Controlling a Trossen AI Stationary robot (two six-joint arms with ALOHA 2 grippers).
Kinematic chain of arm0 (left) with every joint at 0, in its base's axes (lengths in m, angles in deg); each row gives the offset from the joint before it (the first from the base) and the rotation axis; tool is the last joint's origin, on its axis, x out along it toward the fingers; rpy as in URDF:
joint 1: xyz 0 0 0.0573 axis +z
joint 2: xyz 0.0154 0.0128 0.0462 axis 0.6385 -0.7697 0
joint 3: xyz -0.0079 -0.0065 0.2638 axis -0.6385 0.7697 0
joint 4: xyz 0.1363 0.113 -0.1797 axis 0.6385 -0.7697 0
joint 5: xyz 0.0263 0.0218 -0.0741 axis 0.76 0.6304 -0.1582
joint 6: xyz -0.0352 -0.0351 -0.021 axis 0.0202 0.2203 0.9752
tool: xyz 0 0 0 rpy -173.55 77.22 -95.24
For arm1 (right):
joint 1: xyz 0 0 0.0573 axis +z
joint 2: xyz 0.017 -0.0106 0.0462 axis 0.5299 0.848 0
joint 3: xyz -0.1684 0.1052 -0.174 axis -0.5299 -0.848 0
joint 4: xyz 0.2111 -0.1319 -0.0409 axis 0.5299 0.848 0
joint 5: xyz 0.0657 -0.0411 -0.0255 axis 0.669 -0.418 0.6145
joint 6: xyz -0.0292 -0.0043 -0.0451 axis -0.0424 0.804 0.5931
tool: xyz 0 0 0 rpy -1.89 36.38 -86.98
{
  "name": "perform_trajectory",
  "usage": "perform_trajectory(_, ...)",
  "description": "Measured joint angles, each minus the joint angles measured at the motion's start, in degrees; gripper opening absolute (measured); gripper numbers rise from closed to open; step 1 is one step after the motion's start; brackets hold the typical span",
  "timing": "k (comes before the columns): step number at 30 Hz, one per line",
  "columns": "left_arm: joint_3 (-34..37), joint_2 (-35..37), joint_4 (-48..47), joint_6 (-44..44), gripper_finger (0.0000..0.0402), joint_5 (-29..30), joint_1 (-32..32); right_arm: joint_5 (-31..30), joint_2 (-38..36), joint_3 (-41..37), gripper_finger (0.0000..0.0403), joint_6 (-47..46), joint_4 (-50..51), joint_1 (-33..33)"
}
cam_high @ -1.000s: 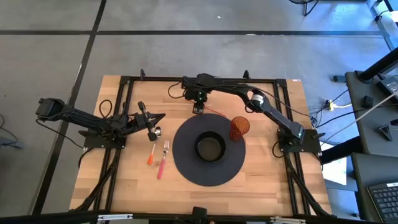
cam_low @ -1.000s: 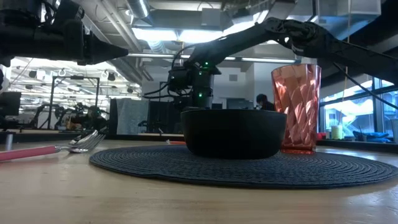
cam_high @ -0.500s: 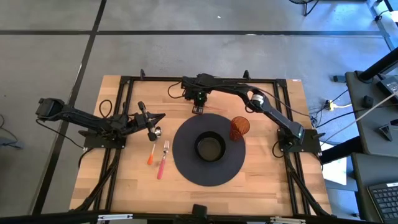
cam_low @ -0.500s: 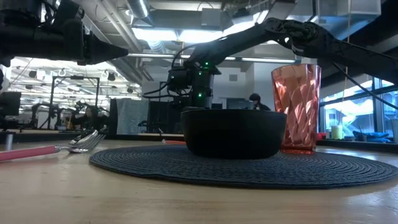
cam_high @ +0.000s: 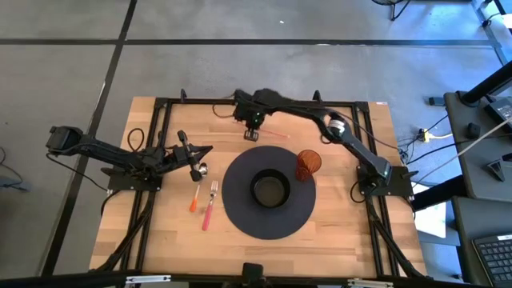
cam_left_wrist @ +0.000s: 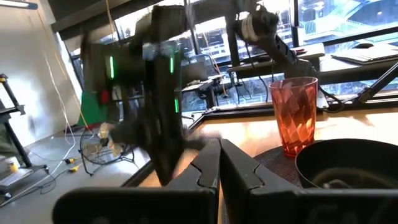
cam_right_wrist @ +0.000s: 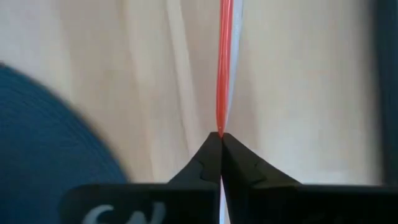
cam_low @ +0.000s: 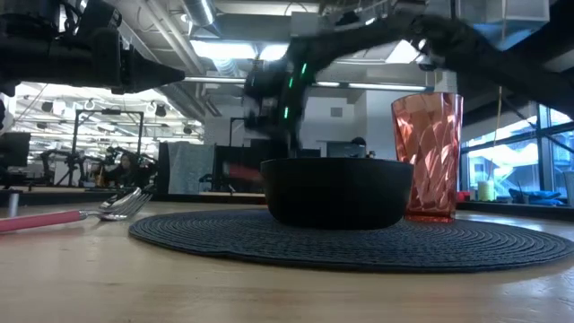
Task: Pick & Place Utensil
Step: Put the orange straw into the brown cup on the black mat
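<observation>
The high view looks straight down; the low view looks level across the table (cam_high: 336, 240), sharing the bowl (cam_low: 336, 190).

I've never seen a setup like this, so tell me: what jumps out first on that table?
The round dark placemat at the table's centre, with a black bowl on it and a red faceted cup at its right edge. Beyond the mat, the right hand pinches a thin red-handled utensil. Left of the mat lie a pink-handled fork and an orange utensil, near the waiting left hand.
</observation>
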Motion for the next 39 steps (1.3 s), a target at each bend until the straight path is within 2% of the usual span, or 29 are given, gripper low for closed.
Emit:
perform_trajectory(3,0.0,0.0,0.0,0.0,0.0002,0.0,0.0,0.7,-5.2,0.1,0.0002,0.9,-0.8,0.5)
perform_trajectory(9,0.0,0.0,0.0,0.0,0.0005,0.0,0.0,7.0,-15.8,0.0,0.0001,0.9,-1.7,1.8)
perform_trajectory(19,0.0,0.0,0.0,0.9,0.0003,0.0,0.0,10.0,-31.9,0.0,0.0001,-1.1,-2.0,7.3)
perform_trajectory(23,0.0,0.0,0.0,1.2,0.0005,0.0,0.0,10.1,-38.6,-4.2,0.0000,-2.0,-4.0,10.5)
perform_trajectory(28,0.0,0.0,0.0,1.5,0.0002,0.0,0.0,9.7,-51.2,-19.5,0.0000,-3.0,-13.6,14.1)
perform_trajectory(34,0.0,0.0,0.0,1.5,0.0005,0.0,0.0,9.5,-70.1,-48.4,0.0000,-6.3,-35.0,16.0)
perform_trajectory(39,0.0,0.0,0.0,2.6,0.0003,0.0,0.0,9.5,-82.5,-69.4,0.0000,-8.0,-50.8,17.6)
